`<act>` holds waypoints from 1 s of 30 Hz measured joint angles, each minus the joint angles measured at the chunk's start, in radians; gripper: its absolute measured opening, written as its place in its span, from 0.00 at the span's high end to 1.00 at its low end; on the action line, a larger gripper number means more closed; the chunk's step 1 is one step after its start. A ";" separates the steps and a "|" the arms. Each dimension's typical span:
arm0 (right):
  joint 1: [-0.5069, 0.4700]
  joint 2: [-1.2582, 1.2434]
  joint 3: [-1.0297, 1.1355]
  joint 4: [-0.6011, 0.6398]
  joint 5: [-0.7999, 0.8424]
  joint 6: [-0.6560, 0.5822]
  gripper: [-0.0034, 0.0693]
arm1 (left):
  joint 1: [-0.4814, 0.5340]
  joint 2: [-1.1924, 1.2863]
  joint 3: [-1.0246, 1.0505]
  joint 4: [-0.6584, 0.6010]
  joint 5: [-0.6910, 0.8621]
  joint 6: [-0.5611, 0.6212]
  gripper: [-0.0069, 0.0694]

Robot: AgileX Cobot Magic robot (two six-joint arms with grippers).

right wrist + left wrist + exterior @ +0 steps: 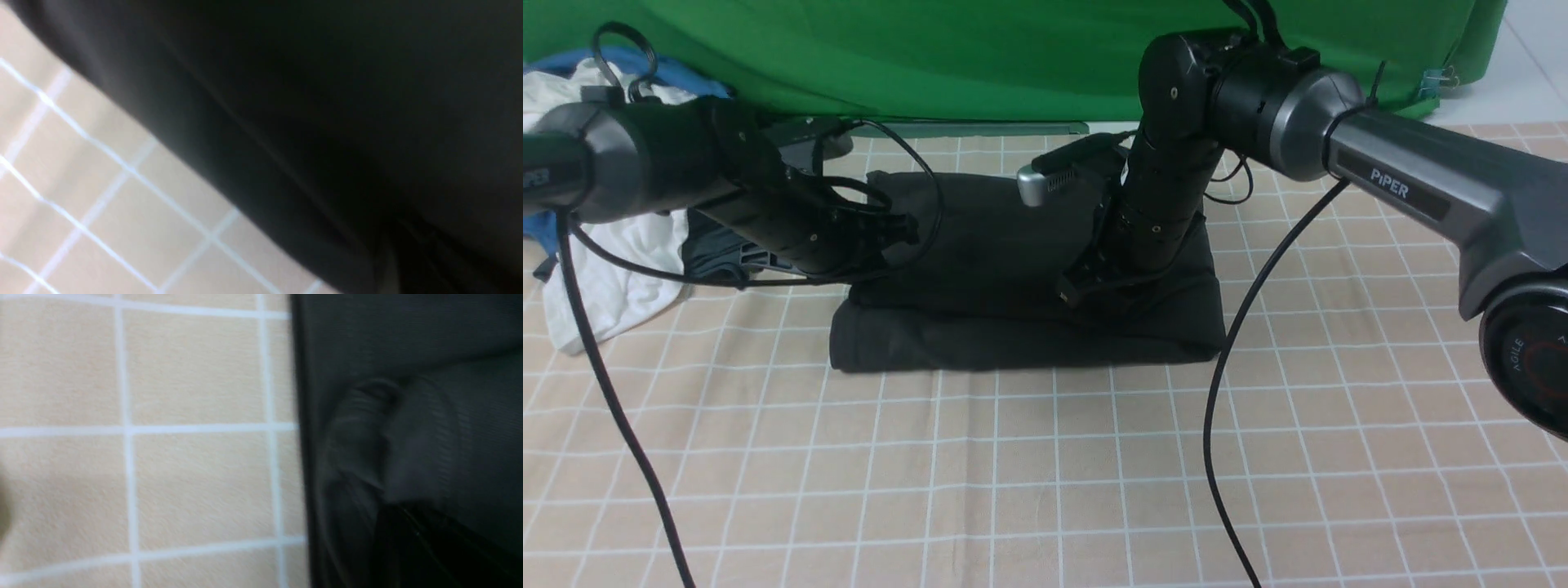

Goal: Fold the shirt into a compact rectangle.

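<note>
**Both arms down on the folded shirt**

Shirt (1021,327) lies folded, roughly rectangular, mid-table on checked cloth (1045,474). L arm reaches in low & near-horizontal from the left; left gripper (903,233) at shirt's left edge, jaws closed, fabric bunched by it in wrist view. R arm bends steeply down at wrist; right gripper (1086,290) pressed into shirt's right half, jaws closed; whether it pinches fabric, can't tell.

Black shirt (1013,327) on a beige tablecloth (1045,474) with white grid lines, green backdrop (931,57) behind.
</note>
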 joint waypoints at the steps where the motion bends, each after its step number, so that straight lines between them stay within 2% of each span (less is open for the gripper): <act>1: 0.000 0.001 0.000 -0.003 0.010 0.013 0.90 | 0.009 0.007 -0.002 0.000 -0.013 -0.001 0.89; 6: -0.001 0.001 0.000 -0.014 0.017 0.041 0.90 | 0.043 0.011 -0.013 0.000 -0.028 -0.016 0.89; 16: -0.005 -0.084 0.001 -0.050 0.021 0.036 0.90 | 0.086 -0.059 -0.111 -0.009 0.081 -0.011 0.89; 23: -0.042 -0.137 -0.001 -0.081 0.020 0.029 0.90 | 0.007 -0.066 -0.146 -0.070 0.119 0.060 0.89; 30: -0.050 -0.029 0.000 -0.087 0.019 0.030 0.90 | -0.046 0.030 -0.146 -0.032 0.146 0.039 0.89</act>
